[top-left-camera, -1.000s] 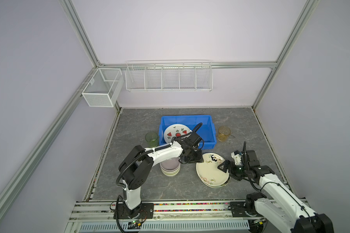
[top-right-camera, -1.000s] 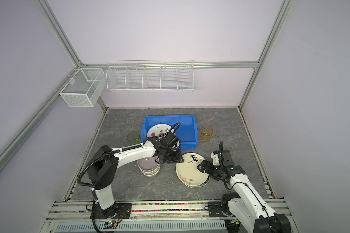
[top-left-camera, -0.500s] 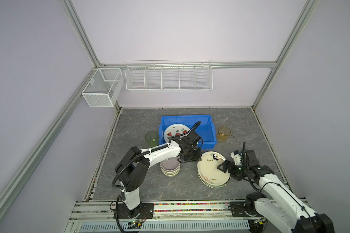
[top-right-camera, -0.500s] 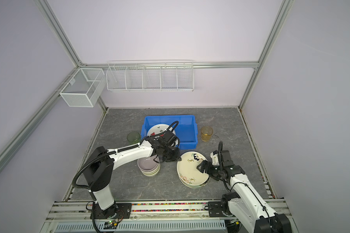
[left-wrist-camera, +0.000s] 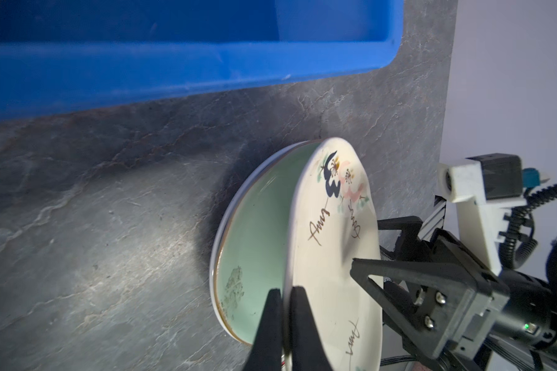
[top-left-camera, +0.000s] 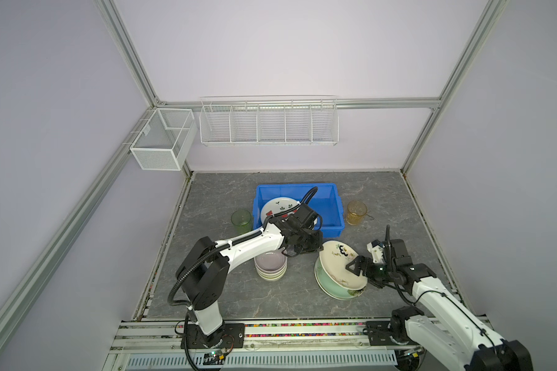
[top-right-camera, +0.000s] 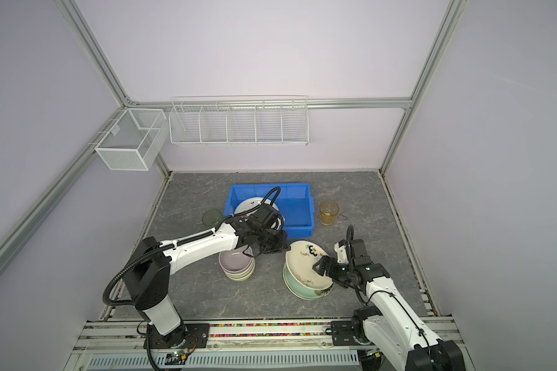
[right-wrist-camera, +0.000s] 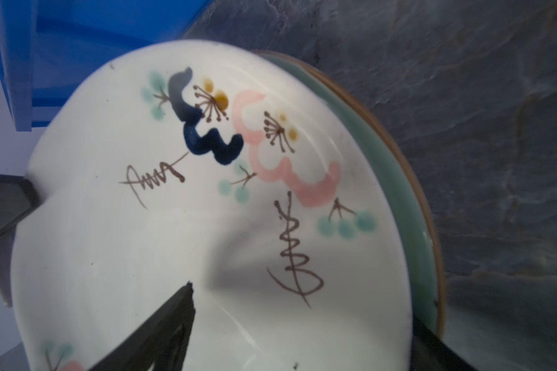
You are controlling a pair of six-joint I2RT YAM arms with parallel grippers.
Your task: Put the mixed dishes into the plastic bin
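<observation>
left hand (left-wrist-camera: 283,308): pinched shut on cream plate (left-wrist-camera: 330,257) rim | right hand (top-left-camera: 359,273): jaws wide, straddling plate's opposite rim | cream plate: tilted on green plate (left-wrist-camera: 254,231); blue bin (top-left-camera: 296,185) just beyond left hand

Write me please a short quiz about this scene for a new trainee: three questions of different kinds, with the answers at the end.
1. True or false: a watermelon-print plate lies inside the blue bin.
2. The cream plate is: A) flat inside the bin; B) tilted, one edge raised above the pale green plate; C) standing upright against the bin's wall.
3. What is the left gripper shut on?
Key: 1 true. 2 B. 3 the cream plate's rim.
</observation>
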